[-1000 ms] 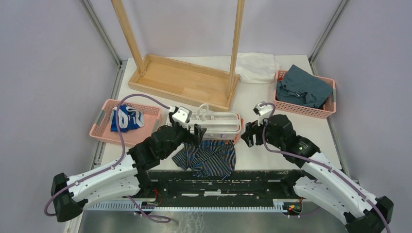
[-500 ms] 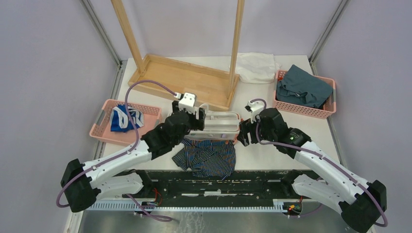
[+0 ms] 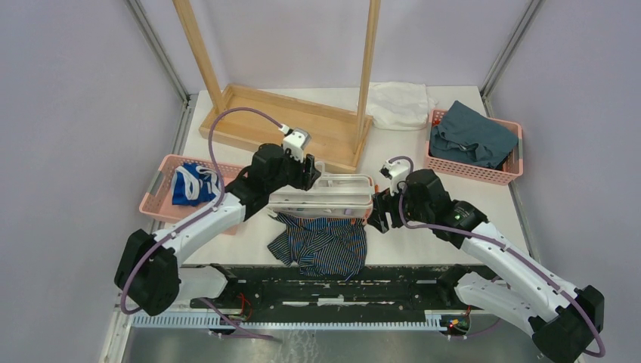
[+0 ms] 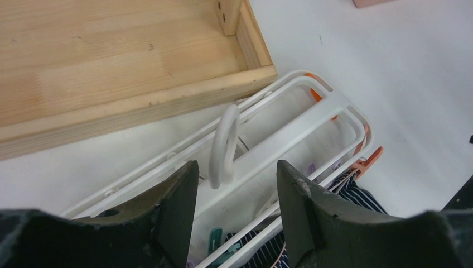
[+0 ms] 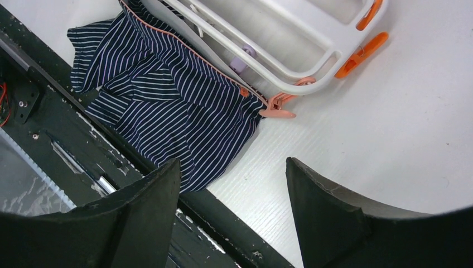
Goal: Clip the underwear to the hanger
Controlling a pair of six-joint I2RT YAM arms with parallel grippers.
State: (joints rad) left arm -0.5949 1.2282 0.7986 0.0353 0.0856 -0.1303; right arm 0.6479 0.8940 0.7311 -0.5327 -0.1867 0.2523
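Left gripper (image 4: 237, 170) stands spread, its 2 fingers (image 4: 173, 195) either side of the hanger's (image 4: 312, 120) white hook (image 4: 223, 139), seemingly not touching it. Right gripper (image 5: 233, 167) hangs open over the table (image 5: 390, 139) beside the hanger's end. Pinstriped underwear (image 5: 167, 106) lies rumpled, its waistband pegged to the frame's near rail.

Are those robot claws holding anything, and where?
Nothing is gripped. The left end effector straddles the hook of the hanger, gaps on both sides; the right end effector hangs open above the underwear's edge.
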